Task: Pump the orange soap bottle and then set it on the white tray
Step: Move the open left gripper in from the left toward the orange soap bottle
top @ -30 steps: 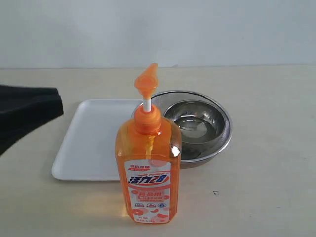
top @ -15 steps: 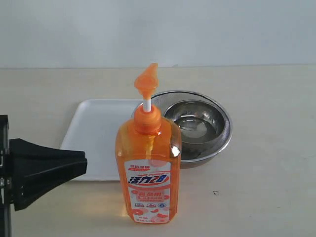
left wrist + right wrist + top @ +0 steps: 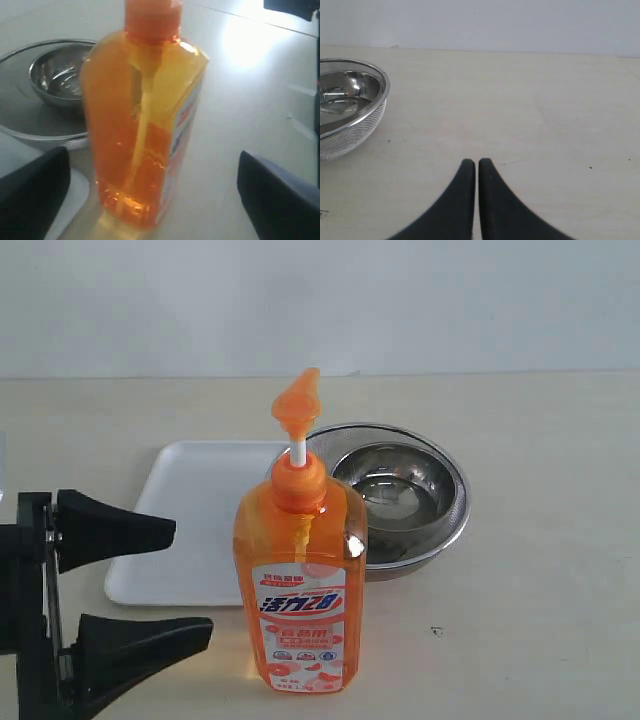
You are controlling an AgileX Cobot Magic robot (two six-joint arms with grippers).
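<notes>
The orange soap bottle [image 3: 302, 580] stands upright on the table near the front, its pump head [image 3: 297, 405] raised on the white stem. Behind it and to the left lies the white tray [image 3: 200, 515], with nothing on it. My left gripper [image 3: 185, 580] is open at the left of the bottle, its two black fingers pointing toward it without touching. In the left wrist view the bottle [image 3: 142, 125] fills the space between the spread fingers [image 3: 30, 195]. My right gripper [image 3: 477, 162] is shut over bare table, out of the exterior view.
A round metal mesh bowl [image 3: 400, 495] sits right behind the bottle, touching the tray's right side; it also shows in the right wrist view as the bowl [image 3: 345, 107]. A pale wall rises behind the table.
My left gripper has come in from the left edge, turned so both fingers show, and opened toward the bottle. The bottle, tray and bowl have not moved.
</notes>
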